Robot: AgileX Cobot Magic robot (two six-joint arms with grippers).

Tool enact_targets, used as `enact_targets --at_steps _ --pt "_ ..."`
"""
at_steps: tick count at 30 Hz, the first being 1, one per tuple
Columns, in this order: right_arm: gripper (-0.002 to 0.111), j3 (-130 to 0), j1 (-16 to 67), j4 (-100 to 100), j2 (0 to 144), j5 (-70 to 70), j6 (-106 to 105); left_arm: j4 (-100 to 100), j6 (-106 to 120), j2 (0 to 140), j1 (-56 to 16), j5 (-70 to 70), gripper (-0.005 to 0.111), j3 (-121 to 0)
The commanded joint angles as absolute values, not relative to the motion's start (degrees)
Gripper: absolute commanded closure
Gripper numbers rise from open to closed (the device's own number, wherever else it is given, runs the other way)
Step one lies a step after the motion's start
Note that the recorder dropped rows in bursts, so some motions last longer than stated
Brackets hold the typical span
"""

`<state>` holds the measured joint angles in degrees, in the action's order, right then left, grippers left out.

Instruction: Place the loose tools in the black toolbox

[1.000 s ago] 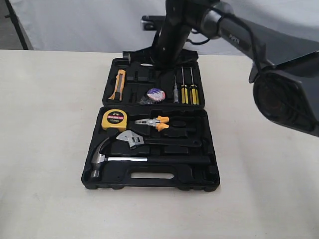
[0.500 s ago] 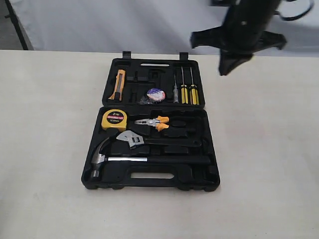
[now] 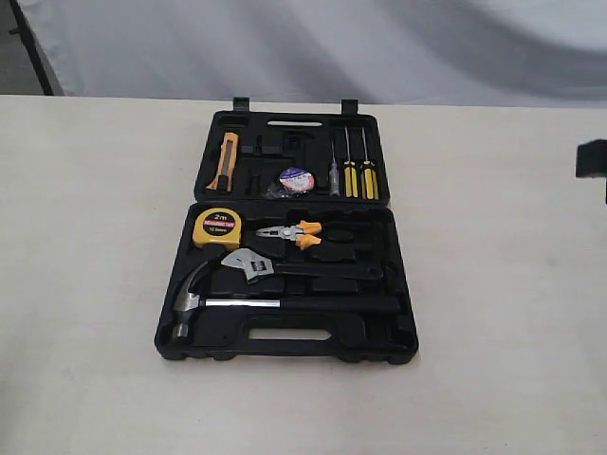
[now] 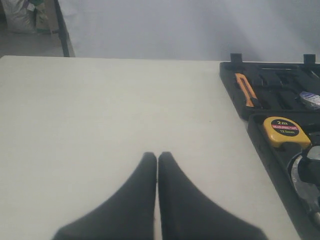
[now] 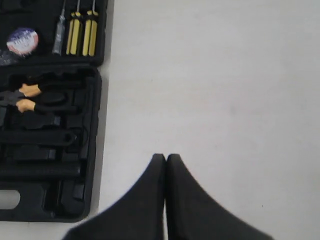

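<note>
The black toolbox (image 3: 403, 284) lies open on the table, both halves flat. In its near half rest the claw hammer (image 3: 223, 303) and, just above it, the adjustable wrench (image 3: 275, 267). The small tape roll (image 3: 296, 180) sits in the far half. My left gripper (image 4: 157, 156) is shut and empty over bare table left of the case. My right gripper (image 5: 166, 158) is shut and empty over bare table right of the case; only a dark corner of that arm (image 3: 593, 159) shows at the exterior view's right edge.
A yellow tape measure (image 3: 217, 227) and orange-handled pliers (image 3: 294, 232) lie in the near half. An orange utility knife (image 3: 225, 159) and yellow screwdrivers (image 3: 358, 175) sit in the far half. A grey backdrop hangs behind the table.
The right arm, which hung over the far half of the case, has swung away to the right and nearly left the exterior view. The tools have not moved.
</note>
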<state>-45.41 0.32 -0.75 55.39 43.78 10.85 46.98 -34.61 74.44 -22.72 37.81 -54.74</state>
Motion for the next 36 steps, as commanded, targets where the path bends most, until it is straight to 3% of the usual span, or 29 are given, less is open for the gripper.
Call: enact_targets --at_steps 1,12,23,27,36 --pt "0.109 -36.1 0.1 -1.0 45.7 36.4 10.7 46.2 -35.2 74.0 -22.5 36.8 0.105 -54.2" --pt "0.109 -26.2 0.0 -2.5 30.3 36.1 10.6 46.2 -35.2 74.0 -22.5 36.8 0.105 -54.2" --pt "0.109 -15.1 -12.8 -2.9 7.8 29.9 10.6 46.2 -35.2 74.0 -22.5 36.8 0.105 -54.2" --pt "0.109 -8.9 -13.8 -2.9 0.0 26.4 10.7 46.2 -35.2 74.0 -22.5 36.8 0.105 -54.2" --pt "0.109 -5.2 -11.5 -2.6 0.0 24.5 7.0 46.2 -35.2 74.0 -22.5 36.8 0.105 -54.2"
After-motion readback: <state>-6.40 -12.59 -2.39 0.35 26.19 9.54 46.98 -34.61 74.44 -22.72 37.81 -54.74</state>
